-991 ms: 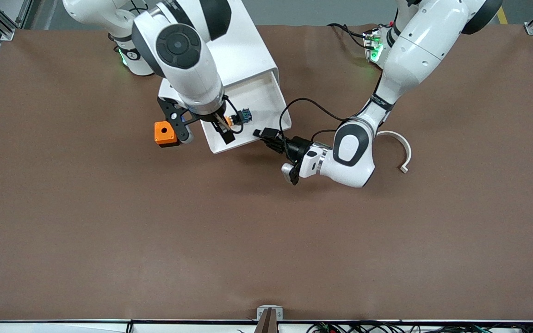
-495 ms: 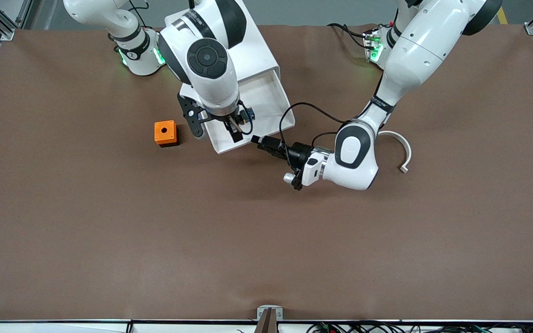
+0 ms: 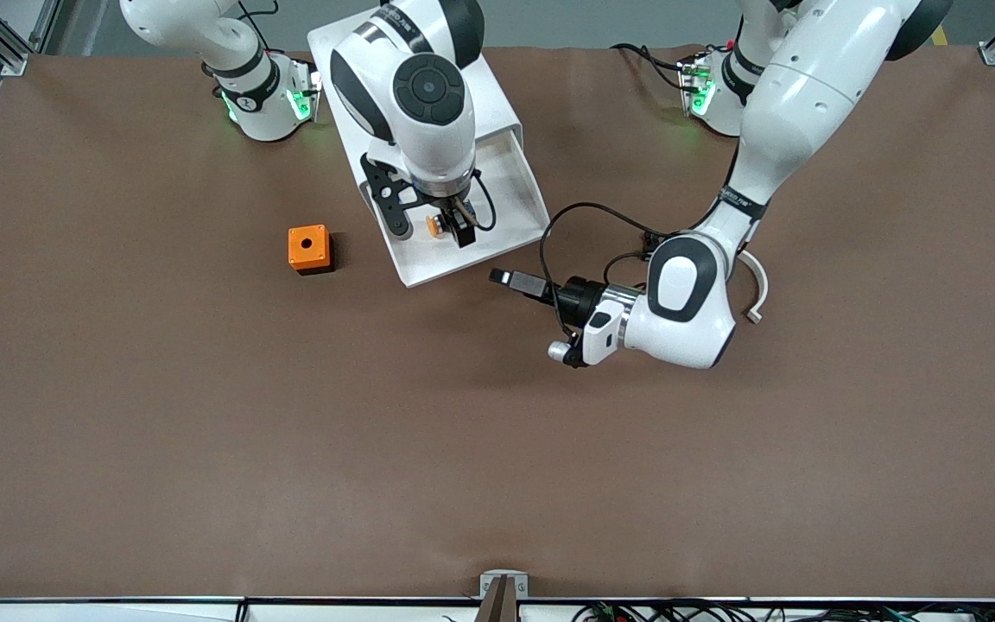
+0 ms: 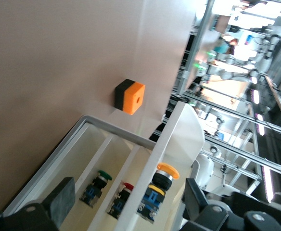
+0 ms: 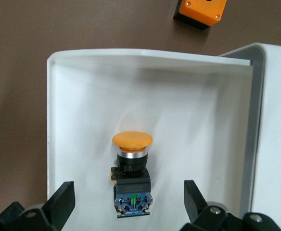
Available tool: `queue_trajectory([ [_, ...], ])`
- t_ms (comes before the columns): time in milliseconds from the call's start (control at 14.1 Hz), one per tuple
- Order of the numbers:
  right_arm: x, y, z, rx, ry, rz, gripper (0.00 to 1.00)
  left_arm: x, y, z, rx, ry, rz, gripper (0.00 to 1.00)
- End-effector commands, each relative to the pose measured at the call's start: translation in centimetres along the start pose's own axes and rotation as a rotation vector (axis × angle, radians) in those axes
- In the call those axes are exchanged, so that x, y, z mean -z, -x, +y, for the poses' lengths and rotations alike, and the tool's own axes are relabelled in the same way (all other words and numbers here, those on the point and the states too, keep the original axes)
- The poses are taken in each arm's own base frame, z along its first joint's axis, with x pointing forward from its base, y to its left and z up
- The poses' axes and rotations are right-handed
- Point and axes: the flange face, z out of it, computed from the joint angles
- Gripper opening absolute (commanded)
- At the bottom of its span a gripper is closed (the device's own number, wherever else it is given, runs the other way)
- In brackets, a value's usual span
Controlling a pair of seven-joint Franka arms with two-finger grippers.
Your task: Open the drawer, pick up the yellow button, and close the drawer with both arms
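Note:
The drawer (image 3: 473,258) is pulled out of the white cabinet (image 3: 484,97). The button (image 3: 434,225) lies in it, orange cap showing and the rest under the right arm. In the right wrist view the button (image 5: 132,174) lies on the drawer's floor (image 5: 188,120). My right gripper (image 5: 127,192) is open over it, a finger on each side, not touching. My left gripper (image 3: 502,278) is open and empty, well above the table beside the drawer's front corner. Its view shows the button (image 4: 159,188) past the drawer's wall (image 4: 172,154).
The orange cube with a hole (image 3: 308,248) sits on the table toward the right arm's end, beside the drawer; it also shows in both wrist views (image 4: 130,96) (image 5: 200,12). A white curved piece (image 3: 757,281) lies by the left arm. Green- and red-capped buttons (image 4: 96,185) sit in lower trays.
My right gripper has come lower over the drawer and now straddles the button. My left gripper has drawn back from the drawer's front, toward the front camera. The button has not moved.

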Motion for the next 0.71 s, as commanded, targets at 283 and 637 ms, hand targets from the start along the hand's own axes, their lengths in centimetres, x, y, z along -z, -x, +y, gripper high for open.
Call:
queue_trajectory([
  [283,-3.4,0.3,-0.7,-0.013,0.041,0.015,1.00,3.3,0.7,5.1,-0.010,-0.465,0.047,1.00],
  [637,-3.5,0.4,-0.9,-0.023,0.048,-0.019,0.86,4.4,0.9,5.6,0.088,-0.679,0.131,1.00],
])
